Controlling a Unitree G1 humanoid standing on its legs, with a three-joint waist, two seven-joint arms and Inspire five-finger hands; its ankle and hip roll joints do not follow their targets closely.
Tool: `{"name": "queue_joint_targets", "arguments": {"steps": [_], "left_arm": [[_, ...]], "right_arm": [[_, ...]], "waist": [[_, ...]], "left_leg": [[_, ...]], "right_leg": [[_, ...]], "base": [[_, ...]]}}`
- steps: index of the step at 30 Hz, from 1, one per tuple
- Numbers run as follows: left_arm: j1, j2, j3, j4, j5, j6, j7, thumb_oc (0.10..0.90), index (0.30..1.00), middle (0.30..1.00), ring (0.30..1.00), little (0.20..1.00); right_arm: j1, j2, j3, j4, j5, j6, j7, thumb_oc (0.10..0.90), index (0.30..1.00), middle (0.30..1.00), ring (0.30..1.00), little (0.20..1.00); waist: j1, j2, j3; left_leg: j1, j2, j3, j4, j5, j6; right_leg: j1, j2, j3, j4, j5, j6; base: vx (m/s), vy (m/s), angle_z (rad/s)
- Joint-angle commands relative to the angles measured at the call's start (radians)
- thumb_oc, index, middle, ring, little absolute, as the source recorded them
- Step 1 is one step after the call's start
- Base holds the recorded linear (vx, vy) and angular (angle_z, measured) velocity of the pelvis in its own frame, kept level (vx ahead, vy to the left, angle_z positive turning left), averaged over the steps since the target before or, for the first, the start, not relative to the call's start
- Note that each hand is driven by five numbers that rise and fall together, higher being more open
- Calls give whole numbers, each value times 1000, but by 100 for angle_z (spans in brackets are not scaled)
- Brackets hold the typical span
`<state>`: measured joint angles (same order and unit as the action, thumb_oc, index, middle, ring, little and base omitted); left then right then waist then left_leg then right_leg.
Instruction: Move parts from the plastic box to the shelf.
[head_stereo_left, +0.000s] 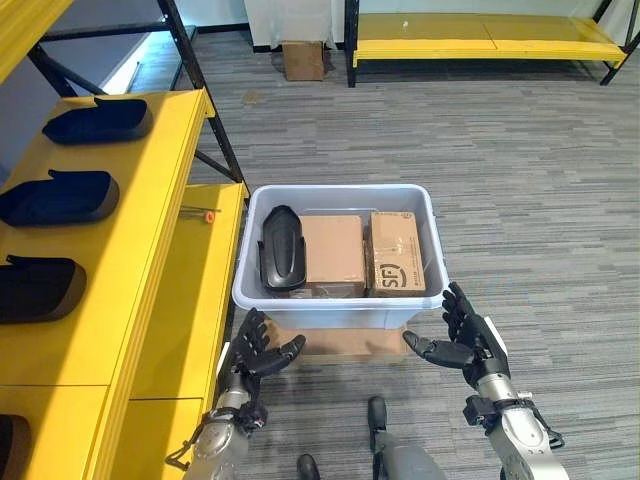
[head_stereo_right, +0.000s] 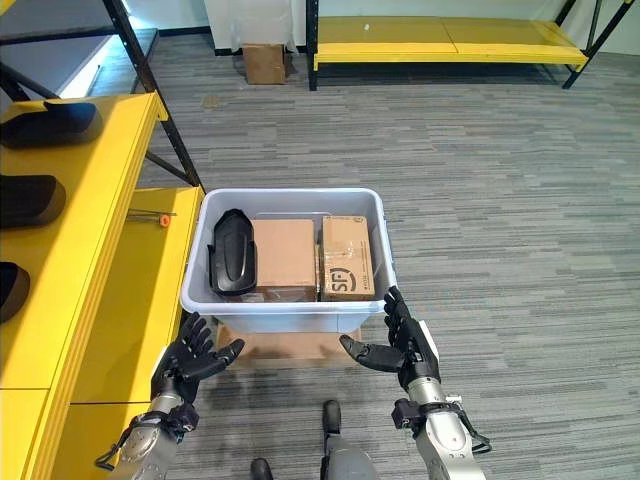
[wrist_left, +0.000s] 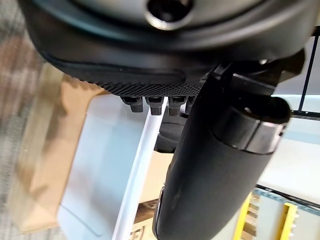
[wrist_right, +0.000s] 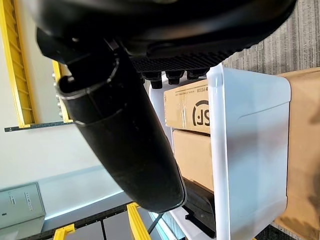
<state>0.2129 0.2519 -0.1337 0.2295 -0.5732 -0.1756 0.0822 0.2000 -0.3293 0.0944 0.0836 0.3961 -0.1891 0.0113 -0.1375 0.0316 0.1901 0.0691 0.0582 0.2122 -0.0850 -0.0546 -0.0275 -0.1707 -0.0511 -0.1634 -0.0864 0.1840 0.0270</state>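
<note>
Left eye view, box: the plastic box (head_stereo_left: 340, 300) sat at frame centre on a cardboard carton (head_stereo_left: 345, 343) on the carpet.
Left eye view, contents: one black part (head_stereo_left: 281, 248) lay along the box's left wall, with two cardboard cartons (head_stereo_left: 333, 252) filling the middle and right.
Left eye view, shelf: the yellow shelf (head_stereo_left: 150, 260) ran down the left edge, carrying other black parts (head_stereo_left: 60, 198) in a row.
Left eye view, hands: the left hand (head_stereo_left: 258, 352) hung below the box's lower-left corner, fingers spread and empty; the black part lay above it, inside the box, apart from it.
Right eye view, hands: the right hand (head_stereo_right: 392, 345) was just beside the box's lower-right corner, fingers straight, holding nothing.
Left wrist view: fingertips (wrist_left: 155, 104) stood near the box's white rim (wrist_left: 142, 160), thumb extended.
Right wrist view: fingertips (wrist_right: 175, 77) stood near the box corner (wrist_right: 250, 150), cartons visible inside.
</note>
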Motion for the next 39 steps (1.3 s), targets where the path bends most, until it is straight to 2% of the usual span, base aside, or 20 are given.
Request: {"name": "queue_joint_targets", "arguments": {"steps": [1, 3, 5, 6, 7, 9, 11, 12, 13, 14, 15, 17, 18, 19, 20, 24, 31, 34, 35, 39], "left_arm": [[-60, 14, 25, -78, 18, -84, -6, 900, 1000, 1000, 1000, 1000], [-67, 11, 25, -78, 12, -87, -8, 900, 1000, 1000, 1000, 1000], [-72, 11, 26, -82, 5, -88, -13, 900, 1000, 1000, 1000, 1000], [-70, 10, 27, -87, 1, -89, -14, 900, 1000, 1000, 1000, 1000], [-70, 11, 26, -91, 0, -90, -14, 900, 1000, 1000, 1000, 1000], [-71, 12, 26, -93, 0, -90, -12, 900, 1000, 1000, 1000, 1000], [-70, 5, 29, -91, -19, -86, -12, 900, 1000, 1000, 1000, 1000], [-66, 2, 30, -92, -31, -83, -15, 900, 1000, 1000, 1000, 1000], [-59, 2, 34, -98, -18, -87, -12, 900, 1000, 1000, 1000, 1000], [-58, 2, 34, -98, -17, -87, -11, 900, 1000, 1000, 1000, 1000], [-57, 2, 36, -97, 5, -93, -9, 900, 1000, 1000, 1000, 1000], [-59, -1, 33, -90, 8, -95, -10, 900, 1000, 1000, 1000, 1000], [-53, -3, 34, -86, 4, -98, -15, 900, 1000, 1000, 1000, 1000], [-49, -3, 32, -80, 3, -97, -18, 900, 1000, 1000, 1000, 1000], [-45, -3, 36, -85, 0, -100, -24, 900, 1000, 1000, 1000, 1000], [-49, 18, 31, -93, -2, -102, -31, 900, 1000, 1000, 1000, 1000], [-79, 50, 23, -97, 1, -97, -13, 900, 1000, 1000, 1000, 1000], [-85, 56, 23, -98, 2, -94, -11, 900, 1000, 1000, 1000, 1000], [-78, 59, 31, -102, -4, -92, -12, 900, 1000, 1000, 1000, 1000], [-73, 60, 40, -103, -3, -89, -14, 900, 1000, 1000, 1000, 1000]], "right_arm": [[-27, -27, -31, -132, 2, -104, 0, 900, 1000, 1000, 1000, 1000], [-34, -35, -31, -140, 5, -107, 0, 900, 1000, 1000, 1000, 1000], [-39, -50, -29, -148, 5, -110, 1, 900, 1000, 1000, 1000, 1000], [-38, -57, -25, -154, 11, -111, 7, 900, 1000, 1000, 1000, 1000], [-39, -68, -27, -157, 13, -112, 8, 900, 1000, 1000, 1000, 1000], [-36, -71, -30, -159, 10, -115, 7, 900, 1000, 1000, 1000, 1000], [-31, -62, -31, -150, 20, -112, 2, 900, 1000, 1000, 1000, 1000], [-29, -57, -28, -141, 32, -112, 0, 900, 1000, 1000, 1000, 1000], [-29, -58, -24, -137, 22, -115, -1, 900, 1000, 1000, 1000, 1000], [-28, -59, -23, -136, 22, -115, -1, 900, 1000, 1000, 1000, 1000], [-29, -62, -21, -126, 25, -118, -2, 900, 1000, 1000, 1000, 1000], [-25, -63, -29, -117, 27, -119, -3, 900, 1000, 1000, 1000, 1000], [-16, -64, -29, -120, 26, -116, 1, 900, 1000, 1000, 1000, 1000], [-14, -59, -21, -115, 26, -116, 9, 900, 1000, 1000, 1000, 1000], [-4, -54, -24, -121, 20, -113, 15, 900, 1000, 1000, 1000, 1000], [-7, -33, -18, -122, 11, -109, 16, 900, 1000, 1000, 1000, 1000], [-28, -9, 13, -131, -8, -95, 15, 900, 1000, 1000, 1000, 1000], [-30, -12, 8, -135, -22, -92, 12, 900, 1000, 1000, 1000, 1000], [-35, -20, 0, -147, -45, -90, 8, 900, 1000, 1000, 1000, 1000], [-44, -46, -3, -166, -105, -92, 2, 900, 1000, 1000, 1000, 1000]], "waist": [[-6, -6, -43], [-7, -1, -34], [-5, -6, -13], [3, -13, 5], [14, -37, 30], [18, -43, 38], [26, -54, 48], [32, -56, 46], [37, -37, 37], [40, -39, 40], [48, -21, 35], [43, -14, 34], [42, -12, 32], [44, -5, 25], [36, 8, 13], [34, 2, -1], [41, -48, -21], [44, -68, -32], [51, -84, -45], [59, -96, -54]], "left_leg": [[19, 86, -11, 77, 55, -80], [-8, 96, -27, 163, 76, -93], [-85, 101, -61, 346, 115, -103], [-129, 91, -87, 470, 145, -108], [-199, 46, -127, 607, 173, -111], [-229, 36, -145, 645, 169, -108], [-288, 69, -147, 560, 154, -89], [-288, 94, -164, 465, 150, -80], [-284, 162, -193, 234, 194, -83], [-266, 162, -186, 211, 204, -84], [-274, 214, -200, 56, 293, -116], [-270, 236, -177, 19, 325, -136], [-243, 244, -158, 20, 312, -140], [-216, 241, -156, 14, 288, -138], [-194, 244, -117, -2, 280, -154], [-146, 214, -63, -2, 239, -136], [-143, 140, -12, 30, 160, -85], [-154, 121, -6, 48, 137, -73], [-154, 111, -4, 42, 131, -67], [-145, 109, -7, 31, 130, -65]], "right_leg": [[38, -55, 19, 60, -107, 93], [52, -45, 23, 62, -125, 75], [78, -38, 26, 59, -141, 51], [94, -36, 30, 65, -153, 35], [106, -51, 39, 66, -157, 19], [108, -52, 45, 68, -163, 17], [121, -65, 67, 65, -171, 28], [131, -69, 84, 58, -176, 40], [131, -61, 106, 55, -191, 59], [135, -61, 109, 56, -194, 58], [143, -61, 130, 54, -208, 71], [158, -64, 137, 54, -217, 77], [165, -63, 145, 53, -223, 74], [170, -60, 154, 51, -230, 77], [174, -64, 169, 37, -221, 81], [191, -103, 192, 21, -200, 107], [178, -196, 208, 21, -169, 164], [169, -217, 202, 20, -154, 182], [166, -226, 190, 19, -146, 192], [173, -229, 179, 18, -145, 198]], "base": [[62, -128, 0], [54, -142, 4], [35, -176, 14], [35, -222, 19], [24, -156, 13], [29, -67, -22], [132, 36, -31], [280, 206, -17], [231, 171, -35], [296, 245, -55], [166, 117, -67], [185, 147, -64], [189, 163, -61], [200, 245, -57], [223, 307, -73], [158, 250, -54], [73, 179, -8], [61, 136, 1], [58, 71, -2], [32, 19, 2]]}}
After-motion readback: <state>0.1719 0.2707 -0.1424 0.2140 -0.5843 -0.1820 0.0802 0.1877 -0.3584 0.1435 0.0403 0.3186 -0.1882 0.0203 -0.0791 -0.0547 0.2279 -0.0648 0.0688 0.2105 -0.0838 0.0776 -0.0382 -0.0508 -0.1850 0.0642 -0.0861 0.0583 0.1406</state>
